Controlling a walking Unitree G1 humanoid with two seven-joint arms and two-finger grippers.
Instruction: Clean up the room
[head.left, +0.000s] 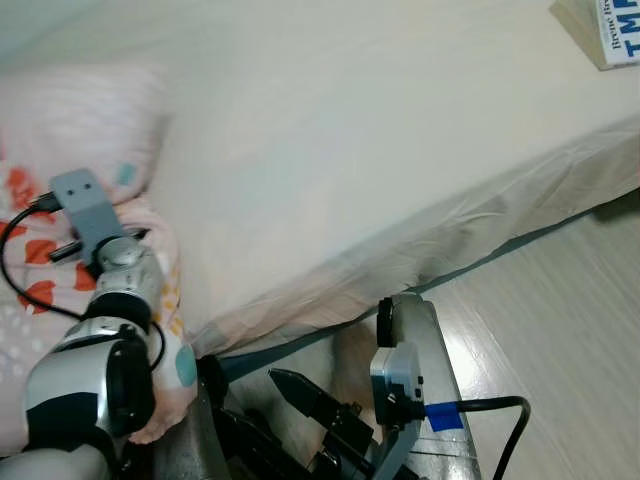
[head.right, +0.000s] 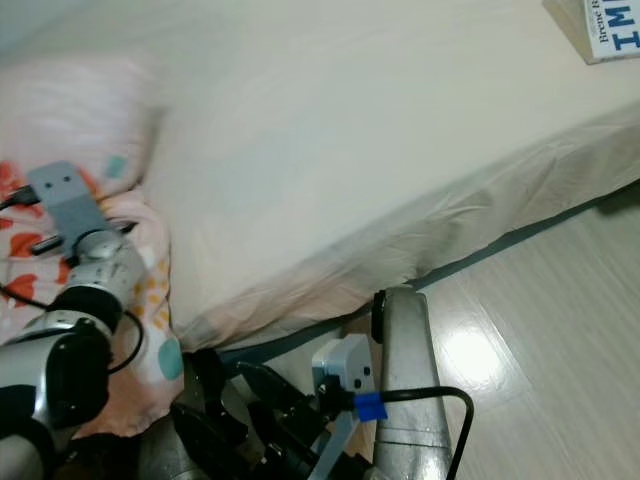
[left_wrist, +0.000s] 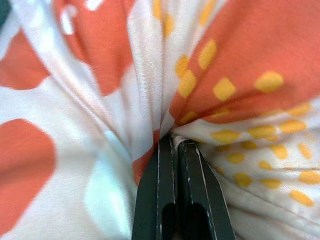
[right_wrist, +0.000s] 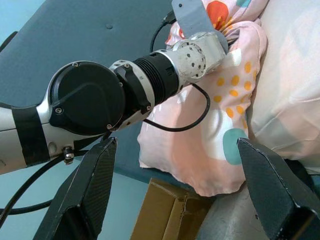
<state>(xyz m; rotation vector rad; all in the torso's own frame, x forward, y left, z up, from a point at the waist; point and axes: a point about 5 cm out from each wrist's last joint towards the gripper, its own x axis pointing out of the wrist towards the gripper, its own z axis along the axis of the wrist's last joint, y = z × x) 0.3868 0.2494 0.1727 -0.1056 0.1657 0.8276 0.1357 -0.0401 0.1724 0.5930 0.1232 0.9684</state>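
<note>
Left gripper (left_wrist: 175, 145) has its jaws clamped on a fold of the patterned pillow (right_wrist: 220, 120) at the bed (head.left: 350, 150) edge, likely to drag it; right gripper (right_wrist: 180, 185) hangs idle, jaws apart.

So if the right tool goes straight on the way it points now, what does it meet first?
Most likely the patterned pillow hanging ahead between the open fingers of the right tool, though the left arm crosses close by; depth is unclear.
</note>
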